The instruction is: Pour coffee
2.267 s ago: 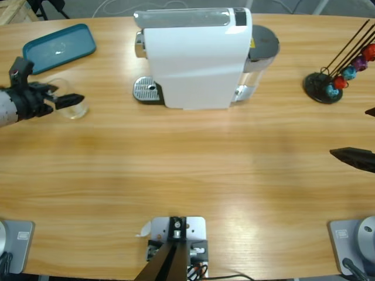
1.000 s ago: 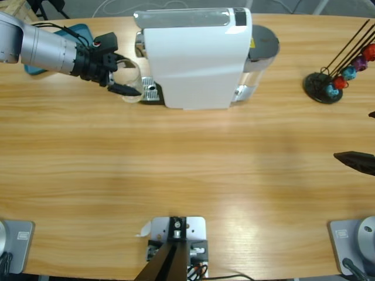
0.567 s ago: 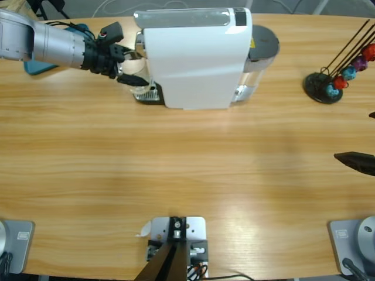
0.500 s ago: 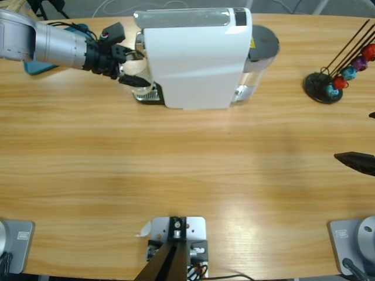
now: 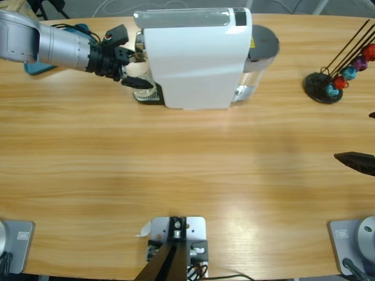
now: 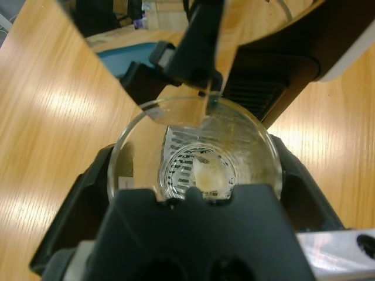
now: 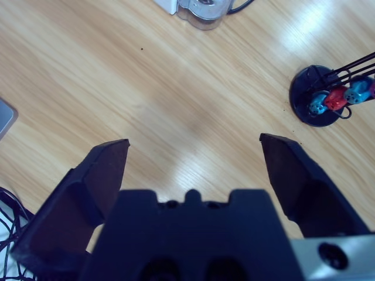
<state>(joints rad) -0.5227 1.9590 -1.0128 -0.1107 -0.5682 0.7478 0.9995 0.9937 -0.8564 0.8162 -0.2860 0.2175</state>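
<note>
A clear drinking glass [image 6: 193,164] sits clamped between the black jaws of the left gripper [image 5: 136,75], held over the perforated metal drip tray [image 5: 146,92] at the front of the white coffee machine [image 5: 196,55]. In the left wrist view the glass is seen from above, its bottom showing only a small pale smear against the tray's grille, with the machine's dark spout [image 6: 202,44] hanging above the rim. No amber coffee can be made out in the glass.

The left arm [image 5: 41,44] reaches toward the machine from its spout side, passing over a teal tray [image 5: 36,65] that lies on the wooden table [image 5: 187,170] just beyond the arm. Behind the machine's white body sits its grey water tank [image 5: 263,44]. Well apart from the machine, on the tank side, a black capsule stand [image 5: 325,88] carries red, blue and purple capsules [image 5: 345,76]. The right gripper [image 7: 193,158] hangs above bare table near that stand, its jaws spread wide and holding nothing.
</note>
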